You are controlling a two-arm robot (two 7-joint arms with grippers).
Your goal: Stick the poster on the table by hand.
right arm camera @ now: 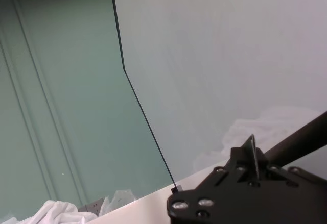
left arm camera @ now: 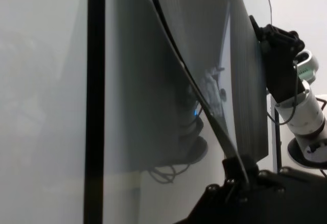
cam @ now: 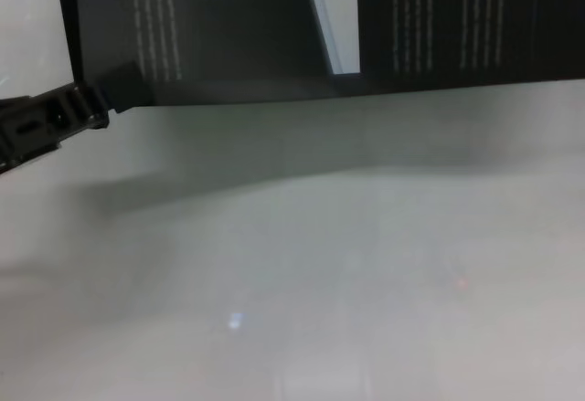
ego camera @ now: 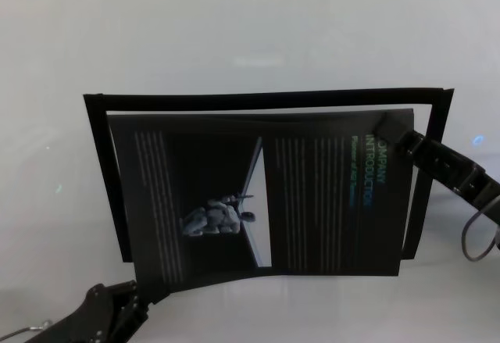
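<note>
Two grippers held the poster (ego camera: 258,198) at opposite corners in the head view. My left gripper (ego camera: 134,292) was at 7 o'clock, closed on the poster's near-left corner. My right gripper (ego camera: 394,136) was at 2 o'clock, closed on the far-right corner. The poster was above the table (ego camera: 234,23), over a thin black outline frame (ego camera: 266,99) marked on the surface. Its printed face showed pale text columns, a white slanted strip and a bluish figure.

Left wrist view: the poster (left arm camera: 245,96) bowed in a curve, its edge running into my left gripper (left arm camera: 240,175), whose fingers were pinched shut on that edge. My right gripper (left arm camera: 273,55) gripped the poster's far edge. A straight black line of the frame (left arm camera: 94,101) crossed the table (left arm camera: 41,81).

Right wrist view: my right gripper (right arm camera: 250,165) was clamped on a thin sheet edge; little of the poster was recognisable.

Chest view: the left gripper (cam: 114,90) at 9 o'clock pinched the poster (cam: 238,45) at its corner. The poster's lower edge hung clear of the table (cam: 320,264), casting a shadow.
</note>
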